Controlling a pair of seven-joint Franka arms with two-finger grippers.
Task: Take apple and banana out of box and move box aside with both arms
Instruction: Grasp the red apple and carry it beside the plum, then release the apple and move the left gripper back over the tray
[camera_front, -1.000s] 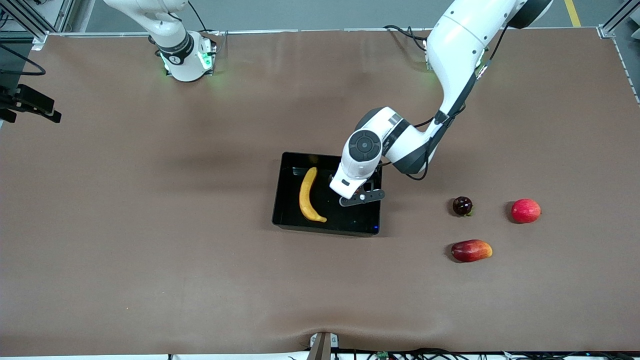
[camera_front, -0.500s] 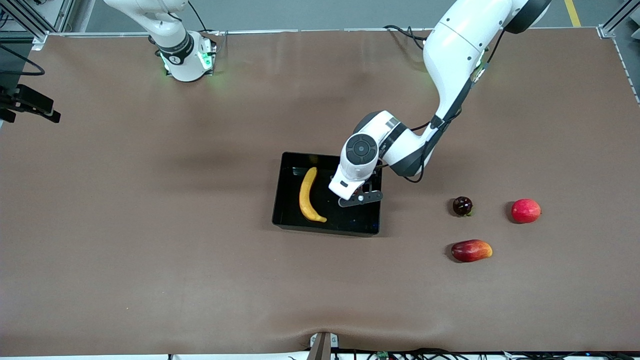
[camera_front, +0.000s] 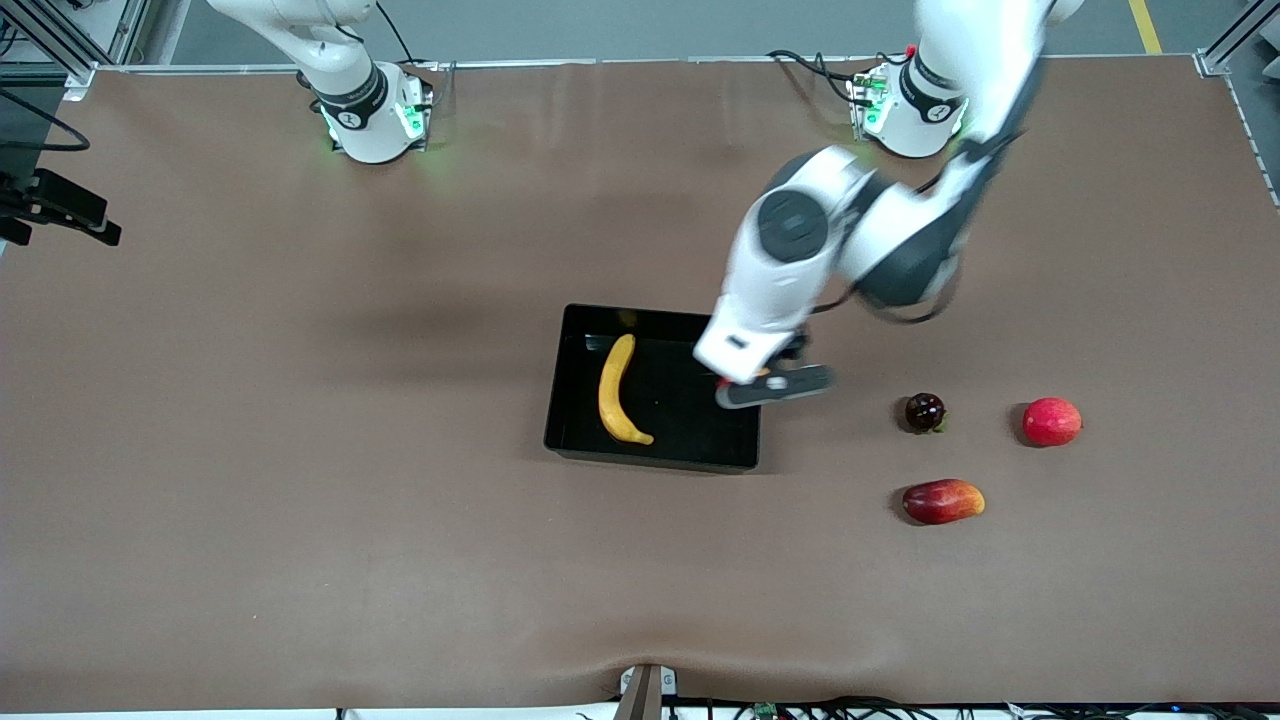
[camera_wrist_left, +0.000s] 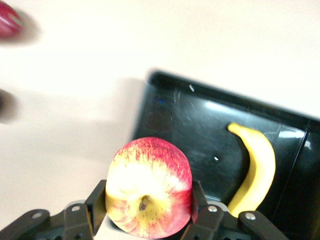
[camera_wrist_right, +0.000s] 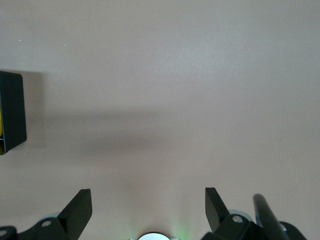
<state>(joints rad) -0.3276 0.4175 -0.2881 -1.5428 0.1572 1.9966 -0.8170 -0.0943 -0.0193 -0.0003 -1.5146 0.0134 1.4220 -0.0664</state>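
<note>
While the right gripper (camera_wrist_right: 145, 207) waits, left fingers (camera_wrist_left: 96, 200) clamp the apple (camera_wrist_left: 150, 187) (airborne).

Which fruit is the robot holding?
The yellow-patched red apple, clamped in the left gripper over the box's edge. The banana lies inside; the others sit on the table.

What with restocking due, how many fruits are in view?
5: banana in the tray; apple in left gripper; maroon fruit, red round fruit and mango-like fruit on the table.

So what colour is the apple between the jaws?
Red with yellow patches, best in the left wrist view.
</note>
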